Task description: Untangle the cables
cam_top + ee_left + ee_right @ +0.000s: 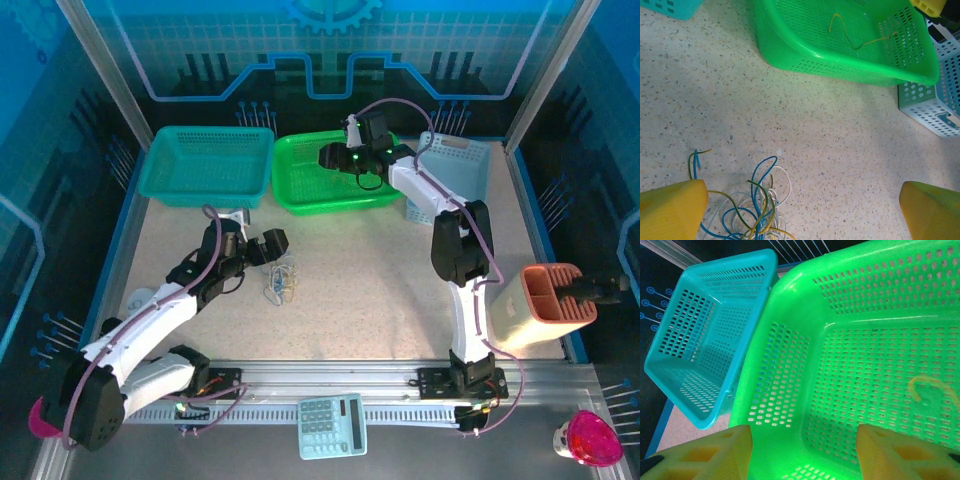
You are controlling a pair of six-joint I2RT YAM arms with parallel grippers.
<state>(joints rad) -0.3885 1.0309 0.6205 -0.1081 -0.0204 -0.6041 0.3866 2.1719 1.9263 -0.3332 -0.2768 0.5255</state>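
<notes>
**Near edge.** A pale calculator point(333, 425) lies on the rail between the arm bases.

**Left arm.** The left fingers point(268, 243) are spread wide and hold nothing. In the left wrist view both yellow tips are bare over the speckled desk point(840, 130).

**Task item.** The tangled cables point(282, 285) lie on the desk just to the near right of the left fingers. They are thin, limp cords in blue, white and yellow-orange, looped over one another. The heap appears slightly longer near-to-far than across. In the wrist view it sits between the two tips, closer to the left one, with a short blue end splayed out to its left.

**Deciding relation.** The left arm is much the nearer. I judge it needs a short drop onto a single outlying loop.

**Far side.** The right fingers point(335, 157) hang open and empty above the green basket point(300, 195), well apart from the heap. One yellow-orange cable point(932, 385) lies curled on that basket's perforated plastic floor. A teal basket point(205, 165) stands to its left and a light-blue basket point(460, 160) to its right.
</notes>
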